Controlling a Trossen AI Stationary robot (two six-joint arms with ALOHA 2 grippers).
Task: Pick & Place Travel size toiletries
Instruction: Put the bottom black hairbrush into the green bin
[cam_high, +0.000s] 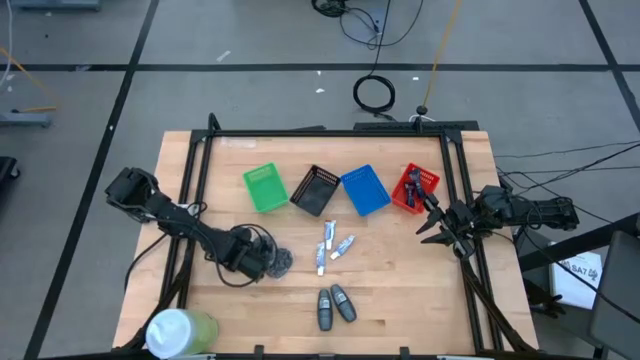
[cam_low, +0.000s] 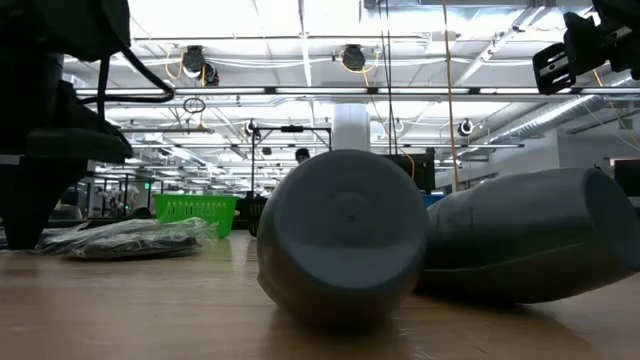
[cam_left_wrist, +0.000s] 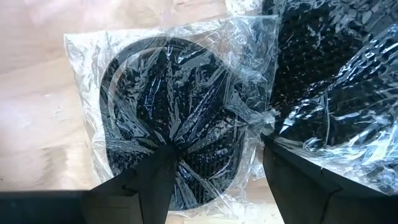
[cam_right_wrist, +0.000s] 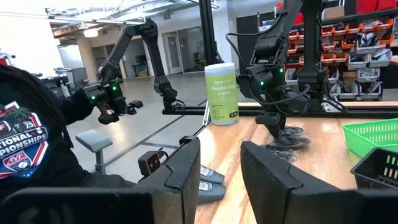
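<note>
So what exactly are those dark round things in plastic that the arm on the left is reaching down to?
They are round dark grey bundles, each sealed in a crinkled clear plastic bag. Through the film the surface looks finely ribbed or meshed, with a smooth rim around the edge. They lie flat and close together on the wooden table, left of the small white tubes. The left gripper is right over them, jaws apart, its fingers straddling one bag's twisted edge. Whether the fingers touch it, I cannot tell.

Four baskets (cam_high: 339, 189) sit in a row at the back of the surface (cam_high: 400, 290); tubes (cam_high: 333, 246) lie before them, bottles (cam_high: 335, 305) nearer the front, bundles (cam_high: 275, 260) to their left.
</note>
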